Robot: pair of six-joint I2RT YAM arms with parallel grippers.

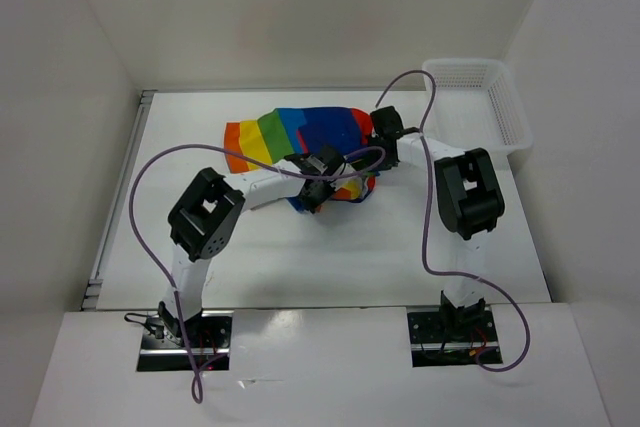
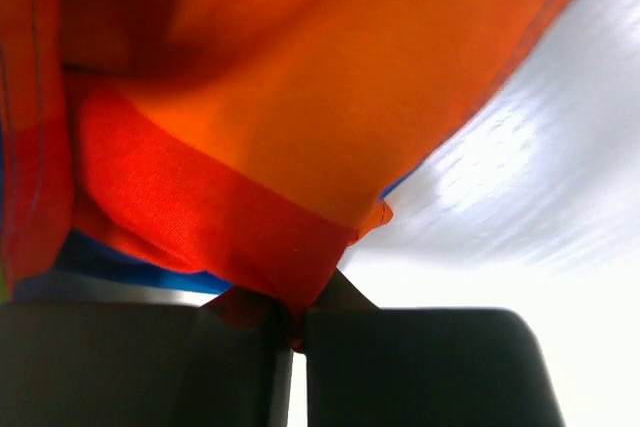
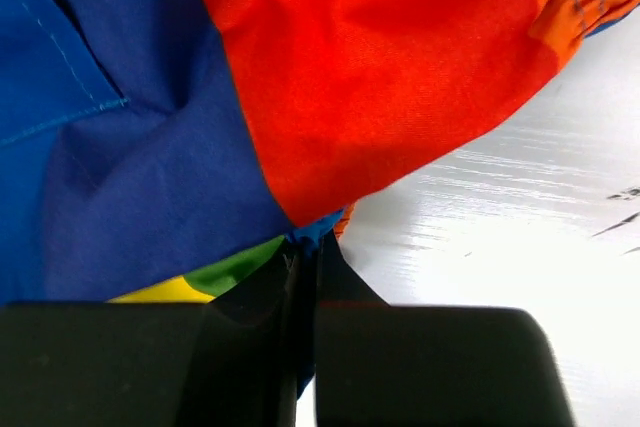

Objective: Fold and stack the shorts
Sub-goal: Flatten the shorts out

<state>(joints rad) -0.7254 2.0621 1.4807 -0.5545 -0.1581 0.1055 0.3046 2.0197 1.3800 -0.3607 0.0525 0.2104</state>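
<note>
The rainbow-striped shorts (image 1: 290,135) lie bunched at the middle back of the white table (image 1: 330,247). My left gripper (image 1: 318,187) is at their near edge, shut on a red and orange hem (image 2: 220,227). My right gripper (image 1: 375,132) is at their right edge, shut on a pinch of blue cloth (image 3: 310,237), with red and blue panels (image 3: 380,67) hanging above it. Both hold the cloth just above the table top.
A white mesh plastic basket (image 1: 490,97) stands at the back right corner. White walls enclose the table on the left, back and right. Purple cables loop over both arms.
</note>
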